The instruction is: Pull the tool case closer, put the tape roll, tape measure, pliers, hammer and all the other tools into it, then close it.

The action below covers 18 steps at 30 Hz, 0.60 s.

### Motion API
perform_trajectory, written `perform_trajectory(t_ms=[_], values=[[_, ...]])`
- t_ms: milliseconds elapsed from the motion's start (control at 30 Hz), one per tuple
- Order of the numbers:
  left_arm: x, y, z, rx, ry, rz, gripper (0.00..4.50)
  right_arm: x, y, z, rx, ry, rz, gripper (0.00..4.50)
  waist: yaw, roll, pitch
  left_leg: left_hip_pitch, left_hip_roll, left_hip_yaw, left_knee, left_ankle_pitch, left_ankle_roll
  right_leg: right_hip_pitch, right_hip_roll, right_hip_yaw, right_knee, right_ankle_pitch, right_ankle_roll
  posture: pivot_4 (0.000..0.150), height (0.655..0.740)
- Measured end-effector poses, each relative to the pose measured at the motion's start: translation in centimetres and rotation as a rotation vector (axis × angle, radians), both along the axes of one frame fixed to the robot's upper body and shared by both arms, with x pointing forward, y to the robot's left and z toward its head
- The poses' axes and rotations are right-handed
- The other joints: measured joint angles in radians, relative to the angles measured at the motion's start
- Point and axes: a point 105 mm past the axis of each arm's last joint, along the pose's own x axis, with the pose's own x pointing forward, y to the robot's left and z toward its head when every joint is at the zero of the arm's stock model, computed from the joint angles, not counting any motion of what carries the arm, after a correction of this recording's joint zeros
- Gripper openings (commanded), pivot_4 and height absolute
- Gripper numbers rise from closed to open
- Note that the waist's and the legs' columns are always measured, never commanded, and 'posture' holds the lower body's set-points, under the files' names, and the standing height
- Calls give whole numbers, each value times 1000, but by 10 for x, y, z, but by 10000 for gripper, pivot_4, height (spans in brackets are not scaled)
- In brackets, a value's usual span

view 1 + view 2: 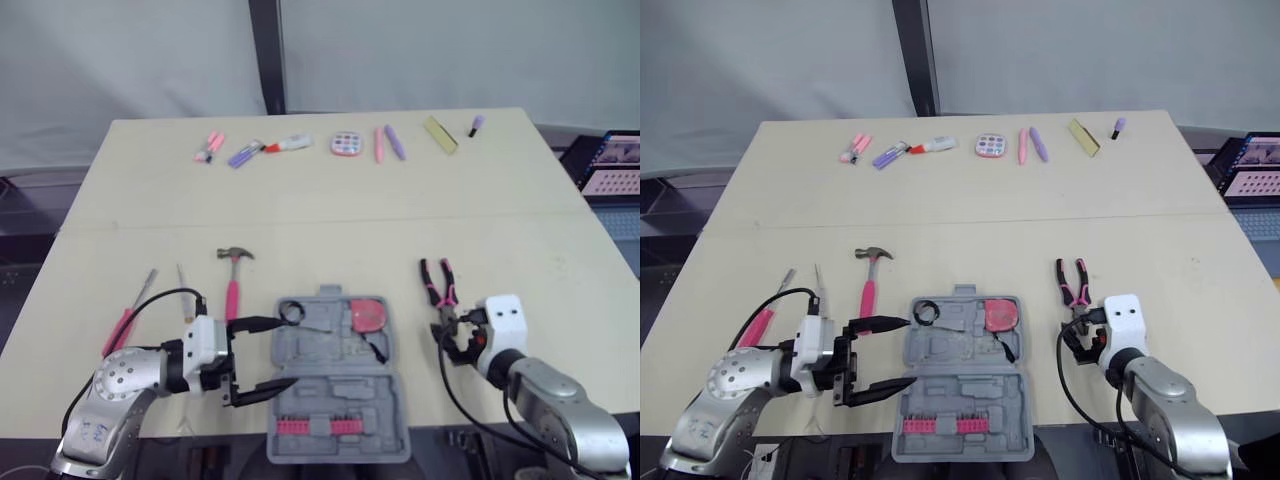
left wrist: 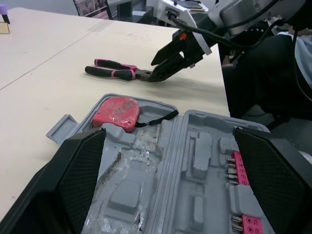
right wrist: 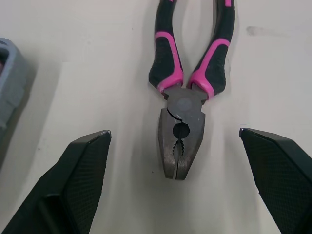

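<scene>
The grey tool case (image 1: 335, 395) lies open near the table's front edge. In it sit a pink tape measure (image 1: 368, 315), a black tape roll (image 1: 292, 312) and a pink bit strip (image 1: 318, 426). My left gripper (image 1: 285, 352) is open at the case's left side, its fingers reaching over the left rim with nothing between them. The pink-handled pliers (image 1: 441, 290) lie right of the case. My right gripper (image 3: 174, 130) is open just above the pliers' head (image 3: 179, 134), one finger on each side. A pink-handled hammer (image 1: 233, 280) lies left of the case's far end.
Two screwdrivers (image 1: 128, 322) (image 1: 182, 285) lie at the left of the hammer. Along the far side of the table (image 1: 320, 200) runs a row of markers, pens and small items (image 1: 345, 143). A screen (image 1: 615, 165) stands past the right edge.
</scene>
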Motion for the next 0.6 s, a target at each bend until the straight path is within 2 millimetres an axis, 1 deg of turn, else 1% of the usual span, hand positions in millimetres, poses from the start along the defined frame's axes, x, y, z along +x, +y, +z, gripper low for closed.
perform_trajectory(t_ms=[133, 233, 400, 600], values=[[1, -1, -1, 2, -2, 8, 45000, 7, -4, -3, -7, 9, -27, 44559, 0, 0, 0, 0, 0, 0, 0, 0, 0, -1, 0, 0, 1, 0, 0, 1500, 7400], [2, -2, -2, 6, -4, 10, 45000, 13, -1, -6, 4, 14, -28, 44559, -1, 1, 0, 0, 0, 0, 0, 0, 0, -1, 0, 0, 2, 0, 0, 1500, 7400], [3, -2, -2, 13, -8, 19, 45000, 22, 3, -4, 17, 6, -25, 44559, -1, 1, 0, 0, 0, 0, 0, 0, 0, -2, 0, 0, 3, 0, 0, 1500, 7400], [4, -5, -2, 9, -11, 18, 45000, 23, 5, -4, 15, 4, -24, 44559, -3, 1, 0, 0, 0, 0, 0, 0, 0, -3, 0, 0, 5, 0, 0, 1500, 7400]])
